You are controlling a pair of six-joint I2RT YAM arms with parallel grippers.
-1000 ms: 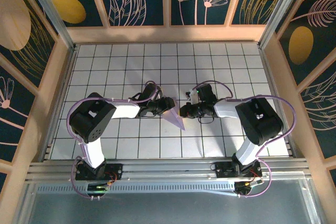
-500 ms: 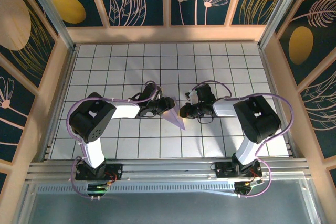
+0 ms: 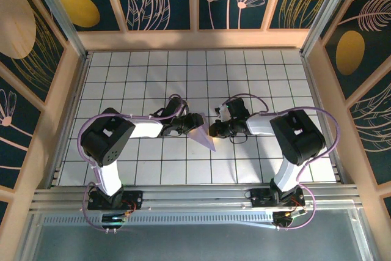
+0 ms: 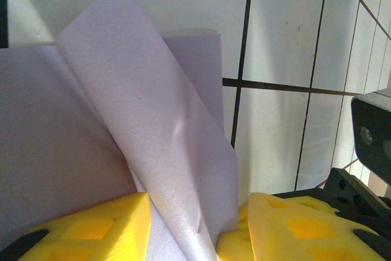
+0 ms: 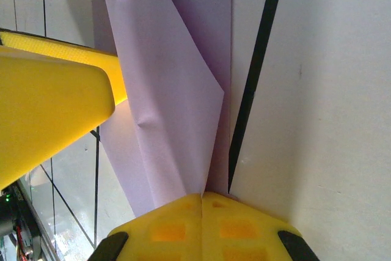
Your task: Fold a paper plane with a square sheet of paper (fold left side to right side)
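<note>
A thin, matte lavender paper (image 3: pixel 205 134), already folded to a narrow pointed triangle, lies on the white tiled table (image 3: pixel 256 77) with black grid lines, in the middle between the two arms. In the top view its long axis runs diagonally: the wide end is farther from the arm bases, on the left arm's side, and the sharp tip points toward the near edge, a little to the right arm's side.

The left gripper (image 3: pixel 185 124) is at the wide end. In the left wrist view its yellow, blocky fingers (image 4: pixel 91 230) stand apart, and one raised flap of the lavender paper (image 4: pixel 153 120) goes up between them, tilted and leaning against one finger. The flap has a fine grainy surface and a soft bend, not a hard crease.

The right gripper (image 3: pixel 214 129) is just beside the long edge. In the right wrist view its yellow fingers (image 5: pixel 201 218) are pressed fully together, and a folded corner of the paper (image 5: pixel 171 90) narrows down to their tips. It seems to touch them, but I cannot tell if it is pinched or only pressed down.
</note>
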